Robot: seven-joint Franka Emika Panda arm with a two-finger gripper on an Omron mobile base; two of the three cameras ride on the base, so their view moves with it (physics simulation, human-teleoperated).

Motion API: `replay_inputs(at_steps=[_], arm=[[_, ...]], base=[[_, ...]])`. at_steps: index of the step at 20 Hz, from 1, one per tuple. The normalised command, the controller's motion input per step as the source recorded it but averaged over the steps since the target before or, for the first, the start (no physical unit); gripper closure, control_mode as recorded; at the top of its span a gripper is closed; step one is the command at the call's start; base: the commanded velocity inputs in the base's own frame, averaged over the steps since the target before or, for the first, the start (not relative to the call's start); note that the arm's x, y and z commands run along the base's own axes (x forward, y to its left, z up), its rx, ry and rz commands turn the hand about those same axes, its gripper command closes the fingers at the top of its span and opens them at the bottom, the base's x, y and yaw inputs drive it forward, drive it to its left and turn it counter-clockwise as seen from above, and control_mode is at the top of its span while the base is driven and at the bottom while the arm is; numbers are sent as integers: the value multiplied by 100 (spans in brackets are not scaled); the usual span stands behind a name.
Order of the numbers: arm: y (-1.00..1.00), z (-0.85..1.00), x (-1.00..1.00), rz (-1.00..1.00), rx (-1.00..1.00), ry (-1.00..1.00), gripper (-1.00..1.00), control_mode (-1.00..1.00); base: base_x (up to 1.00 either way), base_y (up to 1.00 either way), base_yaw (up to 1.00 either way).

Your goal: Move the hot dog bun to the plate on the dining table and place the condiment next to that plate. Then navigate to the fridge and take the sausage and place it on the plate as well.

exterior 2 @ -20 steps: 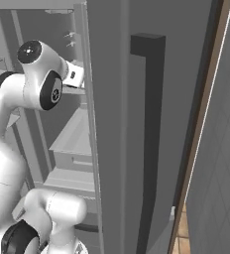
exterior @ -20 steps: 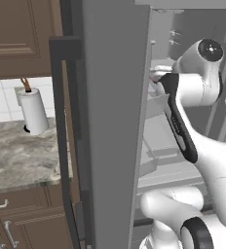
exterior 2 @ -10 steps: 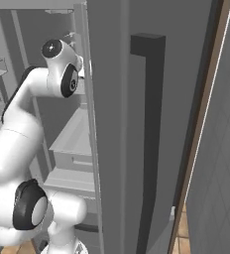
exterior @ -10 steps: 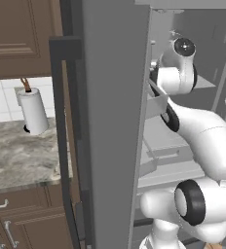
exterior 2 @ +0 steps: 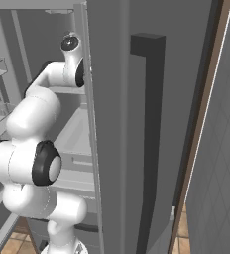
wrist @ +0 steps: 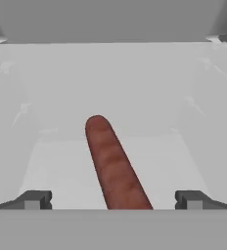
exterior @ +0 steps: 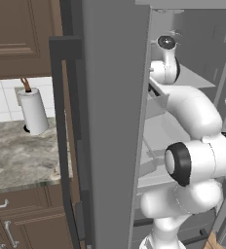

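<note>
In the hand view the sausage point(wrist: 114, 166), a thin dark-red rod, lies on a pale grey fridge shelf point(wrist: 61, 161) and runs from the middle of the picture down toward the gripper point(wrist: 113, 200). The gripper is open, one dark fingertip on each side of the sausage's near end, with nothing held. In the left base view the white arm point(exterior: 185, 109) reaches up into the open fridge point(exterior: 115, 97), and the fridge's open door hides the hand. The right base view shows the same arm point(exterior 2: 42, 106) inside the fridge point(exterior 2: 122, 124).
The open fridge door with its long dark handle point(exterior: 61, 126) stands left of the arm. Further left is a marble wall counter point(exterior: 17, 155) with a white paper-towel roll point(exterior: 33, 112). Grey shelves point(exterior: 159, 131) sit inside the fridge. A second door handle point(exterior 2: 151, 139) is on the right.
The arm has stretched deeper and higher into the fridge, its elbow rising and its wrist going behind the door edge. The base views hold still. The gripper stays open.
</note>
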Motion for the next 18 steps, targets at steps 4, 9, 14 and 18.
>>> replay_inputs(at_steps=[4,9,14,18], arm=[[0,-20,62,5,-2,0,-100,-100],[0,-42,37,3,-1,0,-100,-100],[-1,-65,6,0,0,0,100,-100],[-2,-52,-9,0,0,-2,100,-100]], base=[[0,0,0],[0,0,0],[0,0,0],[0,0,0]])
